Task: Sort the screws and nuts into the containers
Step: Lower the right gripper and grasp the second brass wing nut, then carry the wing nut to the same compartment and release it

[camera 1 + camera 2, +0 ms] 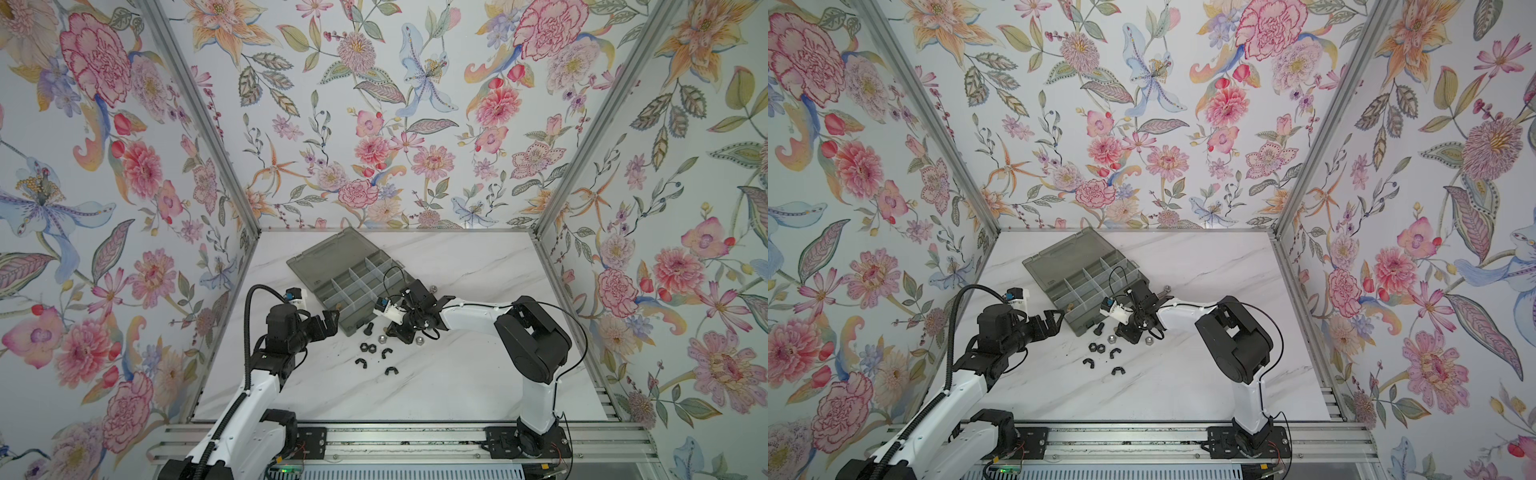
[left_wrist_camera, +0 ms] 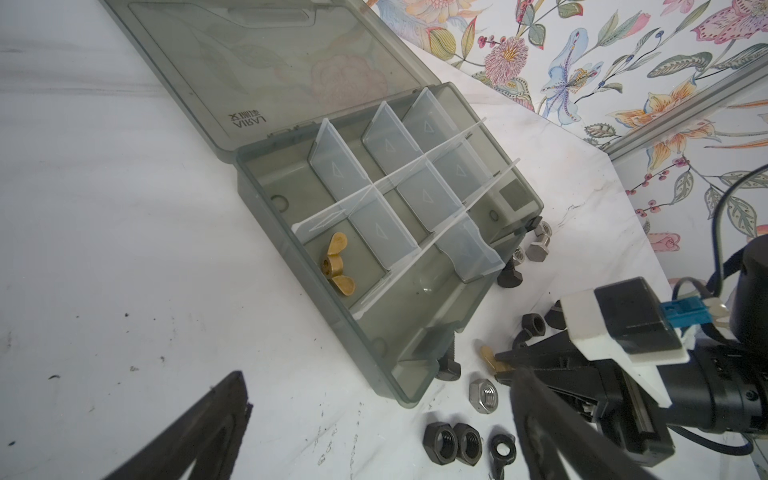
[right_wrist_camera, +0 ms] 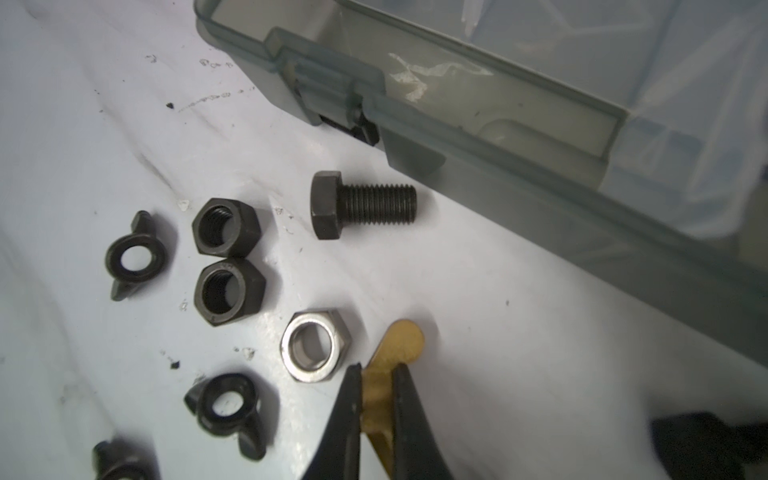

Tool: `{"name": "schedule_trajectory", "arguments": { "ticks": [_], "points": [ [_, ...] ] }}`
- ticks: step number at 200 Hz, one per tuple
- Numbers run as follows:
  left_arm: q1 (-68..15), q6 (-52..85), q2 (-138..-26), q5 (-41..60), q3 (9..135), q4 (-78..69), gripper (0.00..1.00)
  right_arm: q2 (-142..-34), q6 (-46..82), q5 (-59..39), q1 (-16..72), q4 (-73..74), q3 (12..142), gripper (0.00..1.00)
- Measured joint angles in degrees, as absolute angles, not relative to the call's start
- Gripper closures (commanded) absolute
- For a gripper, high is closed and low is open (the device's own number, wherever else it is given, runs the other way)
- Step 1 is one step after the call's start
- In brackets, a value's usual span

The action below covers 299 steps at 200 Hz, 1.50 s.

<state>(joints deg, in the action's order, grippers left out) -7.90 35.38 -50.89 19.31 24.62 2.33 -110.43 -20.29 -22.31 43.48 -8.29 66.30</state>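
table (image 1: 415, 390): white marble-look top, loose hardware scattered near its middle.
black winged nuts (image 1: 389, 370): three, loose, nearest of the scatter, apart from one another.
black hex nuts (image 3: 227, 226): two, touching side by side, just beyond the winged ones.
silver hex nut (image 3: 315, 351): flat on the table, between the black hex nuts and the right gripper's tips.
right gripper (image 3: 377, 384): low at the table, clamped on the middle of the brass wing nut (image 3: 406, 336); one wing pokes out past the tips; lifted or resting, cannot tell.
silver domed nut (image 1: 420, 340): on the table just right of the right gripper.
black bolt (image 3: 361, 205): on its side, near the box's near wall, by the latch.
left gripper (image 1: 333, 319): jaws spread wide, empty, just beside the box's near left corner.
organizer box (image 2: 328, 328): smoky grey, open, set askew beyond the scatter.
compartments (image 2: 274, 183): parted by clear dividers.
second brass wing nut (image 2: 337, 264): lying in a compartment at the box's left end.
silver pieces (image 2: 537, 248): small cluster on the table just beside the box's right end.
lid (image 1: 328, 254): folded back on the far left side of the box.
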Motion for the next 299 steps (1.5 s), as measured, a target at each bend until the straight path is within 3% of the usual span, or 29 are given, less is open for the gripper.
{"name": "schedule_trajectory", "arguments": {
  "ticks": [53, 117, 215, 299],
  "points": [
    [-7.90, 35.40, -50.89, 19.29, 24.40, 2.31, 0.01, -103.63, -18.81, -24.10, 43.51, -8.23, 67.46, 1.00],
    [-7.90, 35.40, -50.89, 19.31, 23.97, 2.33, 0.01, -102.91, -14.87, -24.82, 45.12, -0.71, 74.50, 1.00],
    [-7.90, 35.40, -50.89, 19.31, 23.97, 2.33, 0.01, -120.16, -6.02, -20.32, 49.80, 9.06, 92.31, 1.00],
    [-7.90, 35.35, -50.89, 19.31, 23.97, 2.35, 0.01, -128.73, -2.04, -19.27, 50.92, 9.69, 95.96, 1.00]
  ]
}}
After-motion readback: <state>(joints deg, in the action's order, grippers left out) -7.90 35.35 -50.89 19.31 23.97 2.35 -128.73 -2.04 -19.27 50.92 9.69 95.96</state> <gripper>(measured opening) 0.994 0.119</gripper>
